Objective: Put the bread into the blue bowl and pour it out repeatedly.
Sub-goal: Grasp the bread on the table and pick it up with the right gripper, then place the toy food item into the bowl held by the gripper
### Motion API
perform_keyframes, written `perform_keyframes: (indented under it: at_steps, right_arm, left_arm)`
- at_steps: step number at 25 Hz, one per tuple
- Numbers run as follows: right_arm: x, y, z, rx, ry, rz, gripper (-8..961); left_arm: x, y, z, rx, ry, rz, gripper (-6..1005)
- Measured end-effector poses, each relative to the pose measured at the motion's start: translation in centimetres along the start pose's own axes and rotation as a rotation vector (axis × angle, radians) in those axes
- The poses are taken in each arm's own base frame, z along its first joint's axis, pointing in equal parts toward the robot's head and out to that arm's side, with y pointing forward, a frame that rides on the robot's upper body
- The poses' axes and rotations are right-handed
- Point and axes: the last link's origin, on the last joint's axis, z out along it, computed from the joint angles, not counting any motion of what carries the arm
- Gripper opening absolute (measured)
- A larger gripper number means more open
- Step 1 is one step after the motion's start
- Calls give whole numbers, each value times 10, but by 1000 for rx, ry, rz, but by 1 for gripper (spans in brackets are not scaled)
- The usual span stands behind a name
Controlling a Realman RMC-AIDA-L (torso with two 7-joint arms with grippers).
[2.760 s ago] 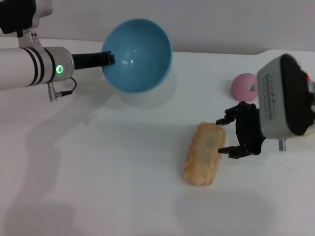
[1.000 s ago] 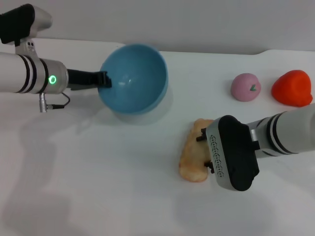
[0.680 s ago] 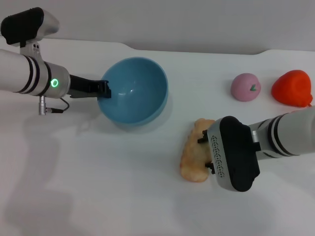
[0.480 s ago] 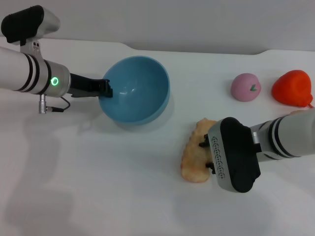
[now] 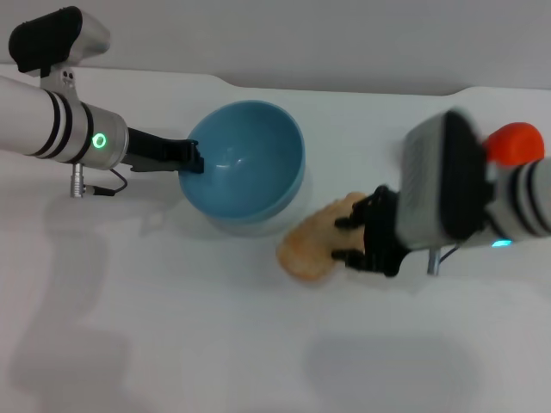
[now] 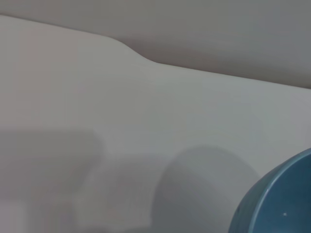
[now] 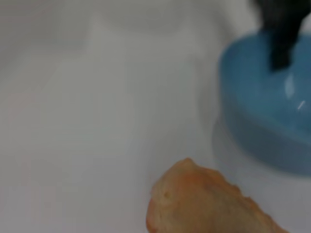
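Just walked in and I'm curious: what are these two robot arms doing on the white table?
The right gripper is closing on an orange-tan toy bread loaf beside a glossy light-blue plastic bowl. The left gripper grips that bowl's rim, tilting it toward the loaf. The bowl is empty. An orange-red toy sits behind the right arm.

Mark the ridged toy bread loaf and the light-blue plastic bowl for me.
ridged orange-tan toy bread loaf point(image 5: 312, 242), head view, on its free end.
light-blue glossy plastic bowl point(image 5: 250, 163), head view, on its inner wall.
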Motion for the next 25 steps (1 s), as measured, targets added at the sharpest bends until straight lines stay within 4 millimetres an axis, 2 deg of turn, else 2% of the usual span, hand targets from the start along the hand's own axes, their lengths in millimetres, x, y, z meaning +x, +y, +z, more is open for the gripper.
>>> perform_keyframes:
  at_steps: [8,13,15,18,21,25]
  right_arm:
    - [9,-13,-58,-10,-292,308,396]
    - [14,-12,-102,2,-593,405,338]
    - [14,-11,-110,2,-656,422,320]
    - [14,-8,-112,-16,-682,431,292]
    - [17,-7,-104,-38,-682,459,264]
    - [23,-5,-93,-55,-680,468,236]
  left_arm:
    - [-2,17,8,-1,-65,66,8]
    - [-6,42,19,-22,-112,129,8]
    - [-6,52,23,-32,-119,147,9]
    - [-4,69,29,-48,-136,191,9]
    - [-5,86,35,-50,-170,233,9]
    - [-7,96,37,-47,-187,255,10]
